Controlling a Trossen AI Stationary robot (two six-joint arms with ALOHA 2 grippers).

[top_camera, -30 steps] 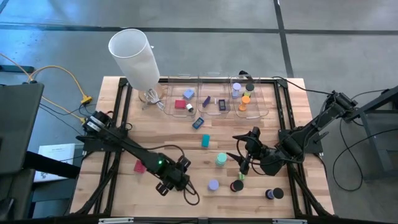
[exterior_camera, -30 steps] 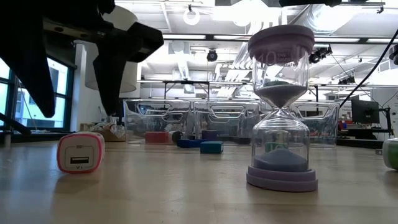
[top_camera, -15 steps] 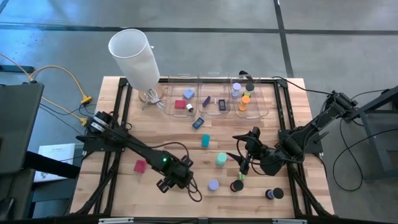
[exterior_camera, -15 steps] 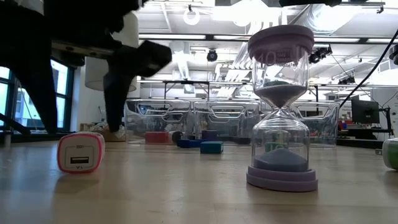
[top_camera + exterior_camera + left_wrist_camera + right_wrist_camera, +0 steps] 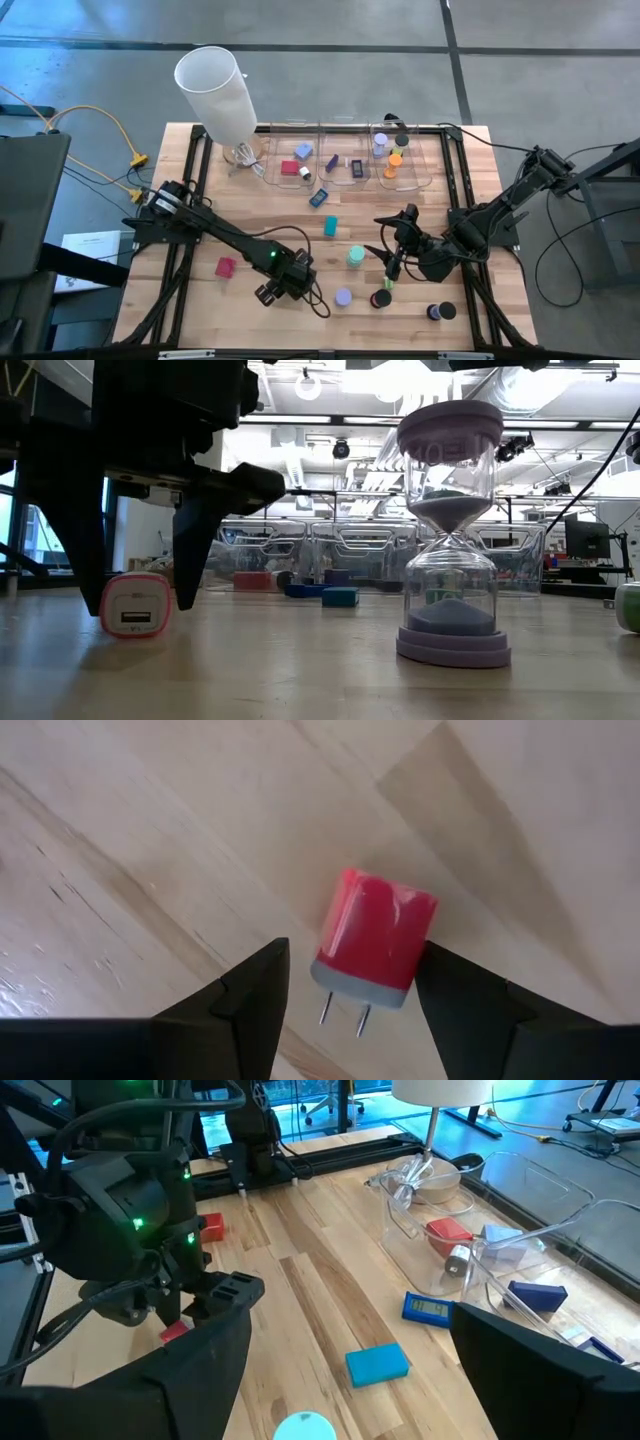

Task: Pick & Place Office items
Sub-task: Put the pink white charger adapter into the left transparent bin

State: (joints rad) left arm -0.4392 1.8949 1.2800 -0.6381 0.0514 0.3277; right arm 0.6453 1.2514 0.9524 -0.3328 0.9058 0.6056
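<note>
Observations, high view: the left gripper (image 5: 272,294) is at lower centre-left of the frame, over a red-and-white charger plug, which it hides. The red block (image 5: 225,267) lies to its left, near, with a strip of wood showing between them. The right gripper (image 5: 391,262) waits at lower centre-right, above a black disc (image 5: 381,299), with a pale teal disc (image 5: 356,257) to its left. A lavender hourglass (image 5: 343,297) stands just right of the left gripper. A teal block (image 5: 330,227) and a dark blue rectangle (image 5: 318,197) lie mid-frame, below the clear bins (image 5: 345,160).

Low view: 2 dark left fingers (image 5: 195,550) reach down to the bench at left of frame. The charger plug appears low between them as a pink-rimmed white face with a socket. Depth is not readable, so contact: cannot tell. The hourglass fills centre-right.

Left wrist view: the fingers (image 5: 250,1005) stand apart, about 1 block-width, holding nothing. The charger plug, 2 metal prongs toward the camera, lies flat on the wood at the mouth of the gap. Neither finger visibly touches it.

Right wrist view: the right fingers (image 5: 200,1370) are spread wide at the lower corners with nothing between them. The teal block sits low centre and the left arm (image 5: 130,1210) is at upper left.
</note>
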